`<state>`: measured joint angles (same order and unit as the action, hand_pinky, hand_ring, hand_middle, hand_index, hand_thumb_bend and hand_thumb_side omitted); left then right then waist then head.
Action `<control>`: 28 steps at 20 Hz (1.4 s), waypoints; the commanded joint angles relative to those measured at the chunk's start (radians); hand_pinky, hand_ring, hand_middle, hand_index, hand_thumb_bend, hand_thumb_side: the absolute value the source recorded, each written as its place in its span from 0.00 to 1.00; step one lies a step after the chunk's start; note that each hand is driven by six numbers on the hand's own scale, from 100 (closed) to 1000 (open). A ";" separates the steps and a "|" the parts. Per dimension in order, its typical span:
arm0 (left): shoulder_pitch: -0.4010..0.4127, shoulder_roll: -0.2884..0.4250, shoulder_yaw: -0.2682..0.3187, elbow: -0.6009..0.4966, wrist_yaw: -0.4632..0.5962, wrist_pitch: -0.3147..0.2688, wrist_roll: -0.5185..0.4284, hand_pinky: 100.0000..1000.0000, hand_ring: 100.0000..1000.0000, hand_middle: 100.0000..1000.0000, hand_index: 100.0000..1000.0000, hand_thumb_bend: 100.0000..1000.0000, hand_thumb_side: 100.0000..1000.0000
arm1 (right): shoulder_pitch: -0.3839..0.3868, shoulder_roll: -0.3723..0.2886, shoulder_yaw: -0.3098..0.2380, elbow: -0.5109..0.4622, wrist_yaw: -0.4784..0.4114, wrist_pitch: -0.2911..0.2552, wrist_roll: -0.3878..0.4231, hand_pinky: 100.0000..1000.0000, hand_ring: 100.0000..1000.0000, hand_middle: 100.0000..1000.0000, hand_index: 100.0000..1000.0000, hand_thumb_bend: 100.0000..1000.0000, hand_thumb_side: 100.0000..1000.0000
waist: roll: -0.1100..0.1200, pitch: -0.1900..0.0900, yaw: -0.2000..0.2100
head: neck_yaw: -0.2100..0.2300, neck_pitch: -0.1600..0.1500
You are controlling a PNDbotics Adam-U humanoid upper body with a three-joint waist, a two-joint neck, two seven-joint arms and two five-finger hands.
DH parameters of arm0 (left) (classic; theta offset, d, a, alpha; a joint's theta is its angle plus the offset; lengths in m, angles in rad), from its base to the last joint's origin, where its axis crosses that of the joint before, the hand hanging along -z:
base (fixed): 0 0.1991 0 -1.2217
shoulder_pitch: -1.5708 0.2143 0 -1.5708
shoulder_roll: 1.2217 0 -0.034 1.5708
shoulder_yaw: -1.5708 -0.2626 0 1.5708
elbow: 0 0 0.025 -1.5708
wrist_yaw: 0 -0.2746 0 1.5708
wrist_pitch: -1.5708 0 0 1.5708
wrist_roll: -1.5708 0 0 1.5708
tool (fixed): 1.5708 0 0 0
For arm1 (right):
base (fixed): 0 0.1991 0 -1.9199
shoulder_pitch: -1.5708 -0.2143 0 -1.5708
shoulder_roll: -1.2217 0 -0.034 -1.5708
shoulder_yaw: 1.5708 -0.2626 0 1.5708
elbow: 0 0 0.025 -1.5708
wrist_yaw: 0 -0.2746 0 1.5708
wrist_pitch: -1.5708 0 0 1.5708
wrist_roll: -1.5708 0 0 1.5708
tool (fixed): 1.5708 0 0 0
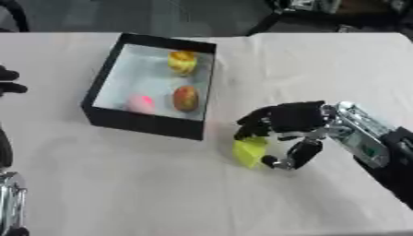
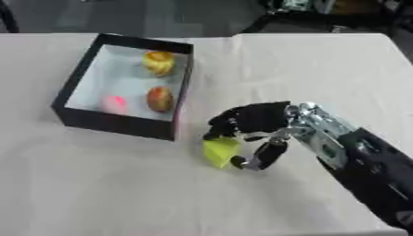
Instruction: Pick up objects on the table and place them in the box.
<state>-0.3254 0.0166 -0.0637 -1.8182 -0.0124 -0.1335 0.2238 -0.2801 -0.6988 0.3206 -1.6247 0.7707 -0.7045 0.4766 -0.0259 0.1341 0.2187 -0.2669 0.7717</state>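
The right hand [image 1: 282, 122] has its fingers [image 1: 256, 120] and thumb open around the yellow block [image 1: 249, 151], still on the bench [image 1: 161, 184]. The black box [image 1: 145, 120] lies up-left beyond the fingertips, holding three fruit-like pieces.

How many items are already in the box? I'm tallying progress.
3, all in the black box: a yellow fruit-like piece at the far end, a red-yellow one nearer, and a pink one beside it. Its near wall may hide more.
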 commanded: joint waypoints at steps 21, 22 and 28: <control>-0.014 0.006 -0.002 -0.012 -0.008 0.001 0.003 0.40 0.47 0.42 0.63 0.00 0.93 | -0.047 -0.091 -0.086 -0.133 -0.365 0.065 -0.285 0.83 0.79 0.28 0.78 0.00 0.12 | 0.004 -0.015 -0.004 | -0.003 -0.002; -0.014 0.006 -0.003 -0.012 -0.008 0.001 0.003 0.40 0.47 0.42 0.63 0.00 0.93 | -0.065 -0.103 -0.090 -0.141 -0.408 0.082 -0.271 0.83 0.78 0.28 0.78 0.00 0.12 | 0.004 -0.016 -0.003 | -0.004 -0.002; -0.025 -0.008 -0.019 -0.023 -0.004 -0.001 -0.014 0.40 0.47 0.42 0.63 0.00 0.93 | -0.265 -0.068 -0.068 0.019 -0.602 0.182 -0.121 0.82 0.79 0.28 0.77 0.00 0.13 | 0.010 -0.014 0.031 | -0.039 -0.002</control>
<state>-0.3329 0.0130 -0.0761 -1.8192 -0.0147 -0.1332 0.2168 -0.5241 -0.7577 0.2567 -1.6367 0.2065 -0.5399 0.3252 -0.0256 0.1342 0.2535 -0.2961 0.7717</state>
